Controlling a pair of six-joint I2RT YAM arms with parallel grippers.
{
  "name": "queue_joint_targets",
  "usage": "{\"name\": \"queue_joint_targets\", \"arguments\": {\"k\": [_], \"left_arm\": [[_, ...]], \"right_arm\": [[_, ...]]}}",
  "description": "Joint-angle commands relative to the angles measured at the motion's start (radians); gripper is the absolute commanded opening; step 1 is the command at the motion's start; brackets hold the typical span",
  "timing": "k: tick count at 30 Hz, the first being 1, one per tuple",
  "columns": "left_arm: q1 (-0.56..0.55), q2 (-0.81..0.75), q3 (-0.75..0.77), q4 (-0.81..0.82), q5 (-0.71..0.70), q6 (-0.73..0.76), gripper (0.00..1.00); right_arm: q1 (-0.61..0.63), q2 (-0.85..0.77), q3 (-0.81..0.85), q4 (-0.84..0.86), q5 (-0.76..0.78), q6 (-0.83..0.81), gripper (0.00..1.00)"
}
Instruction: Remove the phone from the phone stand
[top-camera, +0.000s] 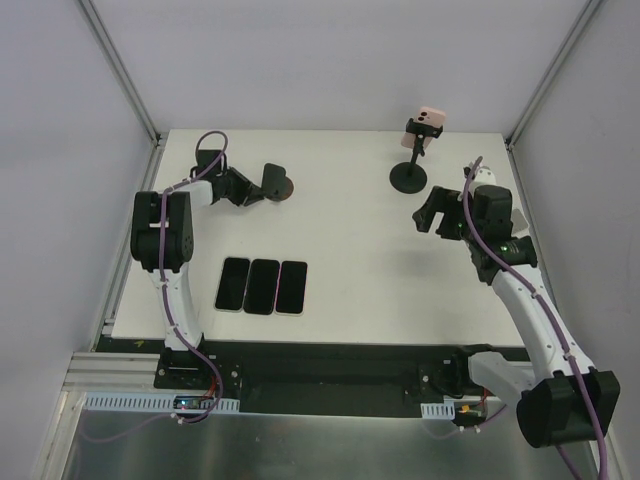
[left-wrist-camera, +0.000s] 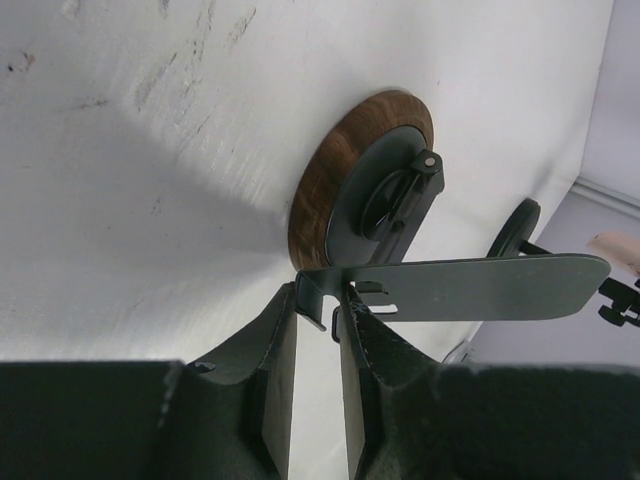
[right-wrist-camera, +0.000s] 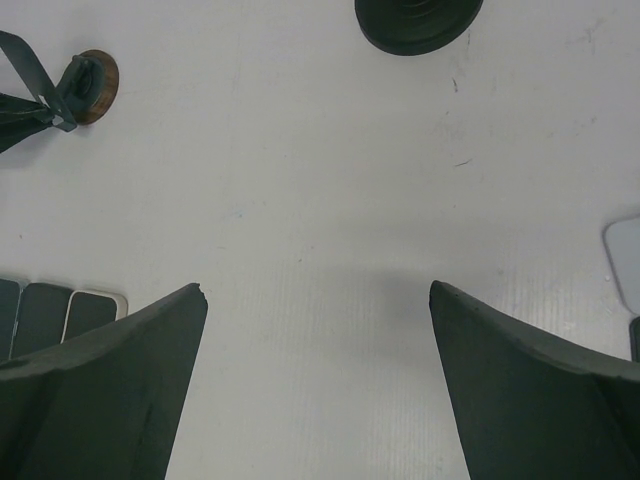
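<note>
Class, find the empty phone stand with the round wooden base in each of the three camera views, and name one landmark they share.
Top external: the wooden-based stand sits far left on the table.
Left wrist: centre frame, its plate lip between the left gripper fingers.
Right wrist: top left corner.
Shared landmark: the black round stand base, visible in all three.

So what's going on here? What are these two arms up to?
The left gripper is pinching the lip of an empty wooden-based stand at the far left of the table. The right gripper hangs wide open above bare table, holding nothing. The pink phone that is meant to come off is clamped on the black stand at the far right, untouched. Nearer the front, three other phones lie flat in a row.
</note>
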Motion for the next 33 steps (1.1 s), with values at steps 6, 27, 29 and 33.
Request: {"name": "queue_joint_targets", "arguments": {"k": [6,27,29,33], "left_arm": [[-0.018,-0.097,-0.084,0.005,0.067,0.015,0.00],[-0.152,-0.164,-0.127,0.010,0.211,-0.019,0.00],[-0.173,-0.172,-0.123,0.012,0.231,-0.029,0.00],[-0.202,-0.183,-0.124,0.010,0.244,-0.042,0.00]], "right_arm": [[0.046,0.113,0.065,0.141,-0.103,0.063,0.96],[0.261,0.317,0.126,0.371,-0.215,0.023,0.97],[0.287,0.342,0.137,0.414,-0.235,0.020,0.98],[0.318,0.431,0.154,0.483,-0.267,0.037,0.96]]}}
